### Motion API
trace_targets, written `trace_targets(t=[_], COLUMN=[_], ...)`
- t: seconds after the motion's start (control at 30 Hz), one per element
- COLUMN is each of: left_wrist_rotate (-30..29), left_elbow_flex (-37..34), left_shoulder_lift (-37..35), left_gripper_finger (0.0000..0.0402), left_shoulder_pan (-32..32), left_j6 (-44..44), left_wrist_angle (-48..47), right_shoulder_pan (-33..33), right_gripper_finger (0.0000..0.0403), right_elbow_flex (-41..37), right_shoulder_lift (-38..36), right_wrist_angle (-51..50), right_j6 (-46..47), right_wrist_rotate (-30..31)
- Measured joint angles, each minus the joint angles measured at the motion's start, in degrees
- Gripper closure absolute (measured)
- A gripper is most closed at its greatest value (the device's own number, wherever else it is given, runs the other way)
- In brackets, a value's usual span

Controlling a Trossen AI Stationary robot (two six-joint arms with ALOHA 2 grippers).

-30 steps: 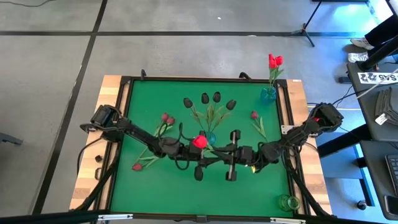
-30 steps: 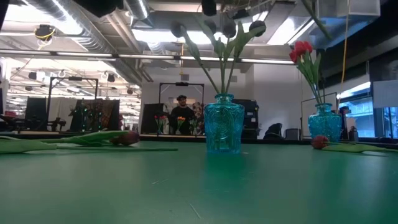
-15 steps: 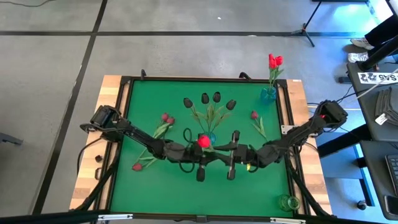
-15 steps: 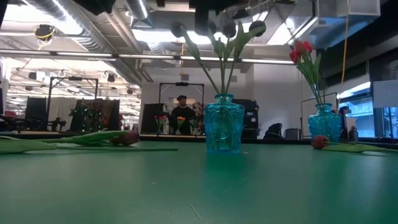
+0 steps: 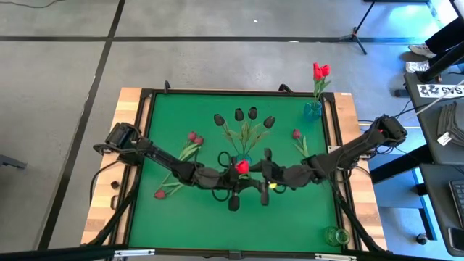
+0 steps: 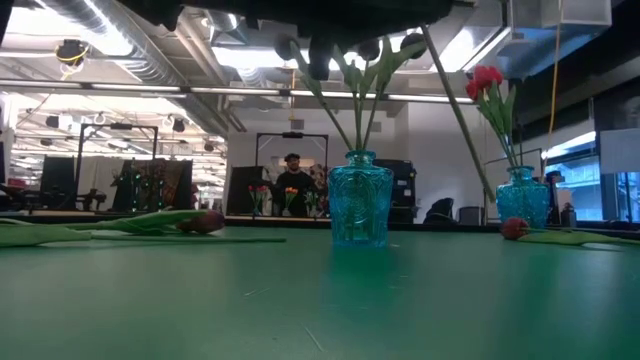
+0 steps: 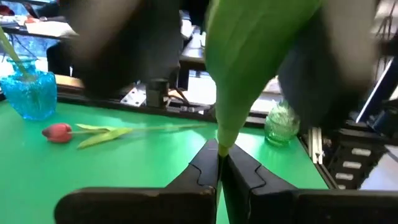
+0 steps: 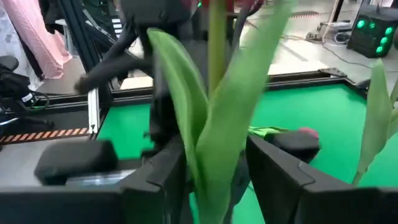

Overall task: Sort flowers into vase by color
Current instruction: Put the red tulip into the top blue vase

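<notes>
Both dark arms reach in low from the table's sides and meet over the middle of the green mat [image 5: 196, 217], elbows out, forearms nearly level. The left gripper [image 7: 219, 163] has its two fingers pressed together on the thin green stem of a red tulip [image 5: 242, 167], whose bright head shows between the two wrists in the high view, just in front of the centre vase [image 6: 359, 198]. In the left wrist view a broad, smooth green leaf [image 7: 249, 56] rises out of that pinch. The right gripper [image 8: 211, 168] faces it from the other side with its fingers spread apart, the same stem and its long leaves standing between them; I cannot tell whether the pads touch the stem. The centre vase is turquoise pressed glass with a patterned surface and a narrow neck, and it holds near-black tulips [image 5: 245, 116] fanned out on thin stems. A second turquoise vase [image 5: 312, 110] at the far right corner holds two red tulips [image 5: 320, 71]. Dusky pink-maroon tulips [image 5: 194, 138] lie flat on the mat at the left, more lie nearer the left front [image 5: 161, 193], and a single one [image 5: 296, 135] lies to the right of the centre vase. A clear glass jar [image 5: 334, 236] stands at the near right corner. On the dark desk to the right of the table lies a white card with black printing [image 5: 440, 90], too small to read.
</notes>
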Motion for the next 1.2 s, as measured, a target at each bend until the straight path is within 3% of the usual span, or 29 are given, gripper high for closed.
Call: trace_targets(t=[0.27, 0.5, 0.7, 0.8, 0.87, 1.03, 1.2], left_wrist_rotate=[-0.6, -2.5, -4.3, -6.1, -6.5, -7.2, -11.9], left_elbow_flex=[0.0, 0.0, 0.0, 0.0, 0.0, 0.0, -0.1], left_shoulder_lift=[0.0, 0.0, -3.7, -7.2, -9.4, -12.0, -12.0], left_gripper_finger=[0.039, 0.0377, 0.0329, 0.0301, 0.0287, 0.0272, 0.0279], left_shoulder_pan=[-1.9, -3.0, -5.2, -7.3, -9.2, -15.1, -19.8], left_j6=[0.2, 2.9, 3.2, 3.1, 2.3, -0.8, -1.3], left_wrist_angle=[-0.9, -0.9, -6.4, -13.6, -19.6, -29.9, -30.7], right_shoulder_pan=[0.1, 0.1, 0.1, 0.2, 1.1, 4.6, 6.2], right_gripper_finger=[0.0283, 0.0385, 0.0386, 0.0396, 0.0393, 0.0396, 0.0395], right_elbow_flex=[2.6, 2.6, 2.6, 2.6, 2.6, 2.5, 2.2], right_shoulder_lift=[-0.1, -0.2, -3.5, -7.1, -10.3, -19.3, -28.0], right_wrist_angle=[-1.8, -1.5, -2.5, -6.2, -10.8, -25.7, -40.5], right_j6=[0.6, 0.9, 3.2, 3.1, 2.8, 2.3, 3.8], right_wrist_rotate=[-3.2, -4.4, -6.0, -4.4, 0.0, 19.0, 44.2])
